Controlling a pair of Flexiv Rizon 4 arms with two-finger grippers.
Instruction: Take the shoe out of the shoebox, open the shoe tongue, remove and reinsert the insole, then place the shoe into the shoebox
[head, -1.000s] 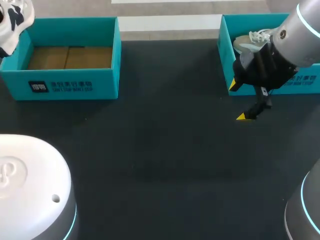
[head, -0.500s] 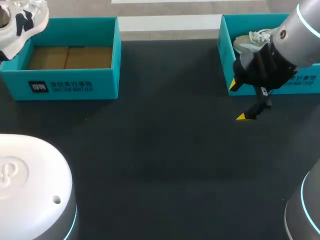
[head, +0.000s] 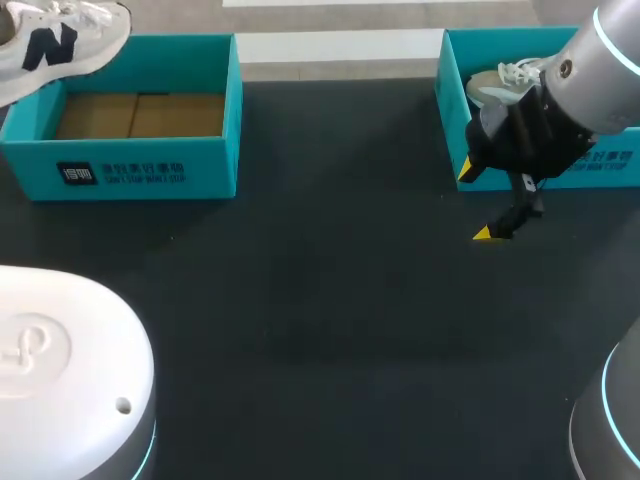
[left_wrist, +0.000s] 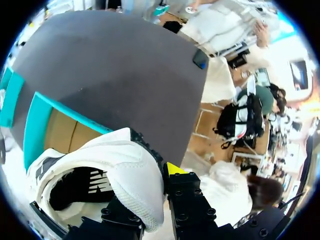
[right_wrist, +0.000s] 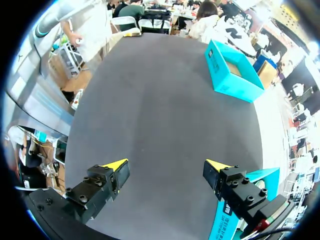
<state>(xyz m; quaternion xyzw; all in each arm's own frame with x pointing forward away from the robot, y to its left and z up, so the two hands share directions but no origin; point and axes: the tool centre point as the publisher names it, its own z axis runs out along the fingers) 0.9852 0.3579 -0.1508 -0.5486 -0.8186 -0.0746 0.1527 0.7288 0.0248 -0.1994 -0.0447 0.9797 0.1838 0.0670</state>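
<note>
Two teal shoeboxes stand on the dark table (head: 320, 330), one toward each far corner in the head view.

Left side:
- The left arm's white base (head: 60, 380) fills the near-left corner.
- The left shoebox (head: 150, 172) is open, with bare brown cardboard on its floor.
- The white sneaker (head: 60, 45) hangs in the air over the far-left corner of that box. It is side-on and tilted, and the dark mark on its side faces the camera.
- In the left wrist view, the left gripper (left_wrist: 152, 187) is clamped on the sneaker's padded collar. One finger sits inside the opening. The other sits outside, with its yellow tip showing, and the white fabric is pinched between them.
- The shoe's dark inside, with white print, shows beside the inner finger.
- The left shoebox's teal wall and cardboard floor lie just beyond the shoe.

Middle:
- Bare dark table surface.

Right side:
- The right gripper (head: 476, 202) hangs above the table, just in front of the near-left corner of the right shoebox (head: 452, 110).
- Its fingers are spread wide with nothing between them. The right wrist view confirms this, showing only table surface between the two yellow tips.
- In that view a teal wall of the right shoebox sits just beside one finger, and the left shoebox is well apart across the table.
- A second shoe (head: 495, 85), pale with white laces, lies inside the right shoebox and is partly hidden by the right arm (head: 600, 70).
</note>
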